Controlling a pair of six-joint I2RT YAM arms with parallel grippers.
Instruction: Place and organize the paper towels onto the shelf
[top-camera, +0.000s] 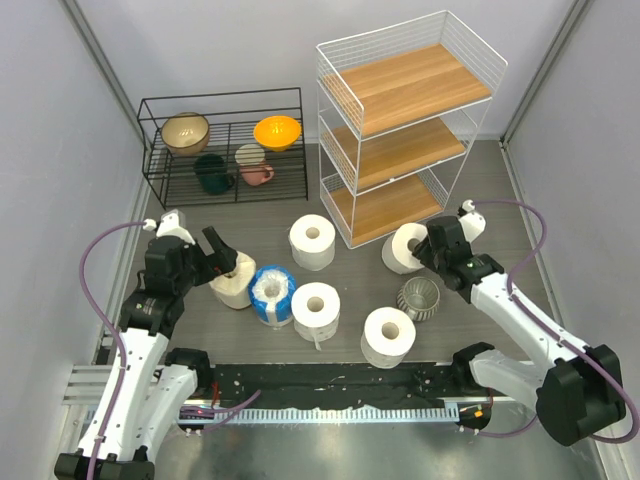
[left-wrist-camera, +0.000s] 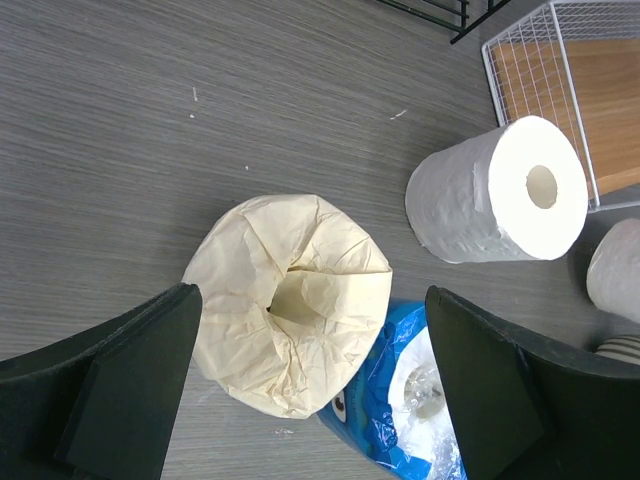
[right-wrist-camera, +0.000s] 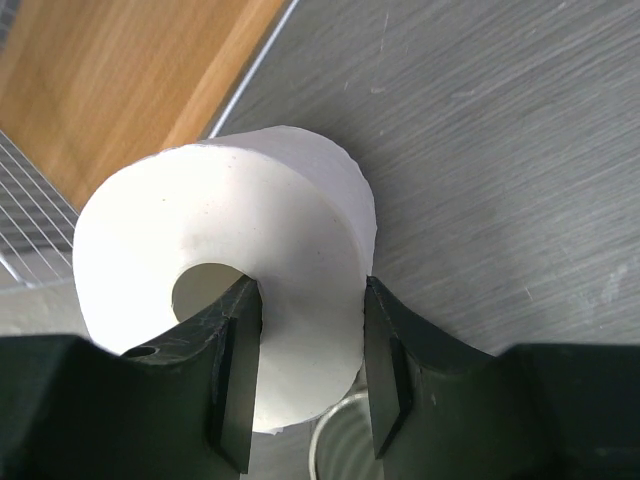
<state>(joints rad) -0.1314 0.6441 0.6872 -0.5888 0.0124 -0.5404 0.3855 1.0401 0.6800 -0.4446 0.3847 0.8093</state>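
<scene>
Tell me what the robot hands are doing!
Right gripper shut on white roll beside shelf. Left gripper open over cream roll. Shelf bare. Grey ribbed cup nearby.

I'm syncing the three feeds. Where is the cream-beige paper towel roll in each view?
Top external: cream-beige roll left of centre, beside the blue-wrapped roll.
Left wrist: cream-beige roll lower centre, inside the open left pincer.
Right wrist: not in it; the right pincer grips a white roll.
Shared landmark: the shelf, top right in left wrist, top left in right wrist.
</scene>
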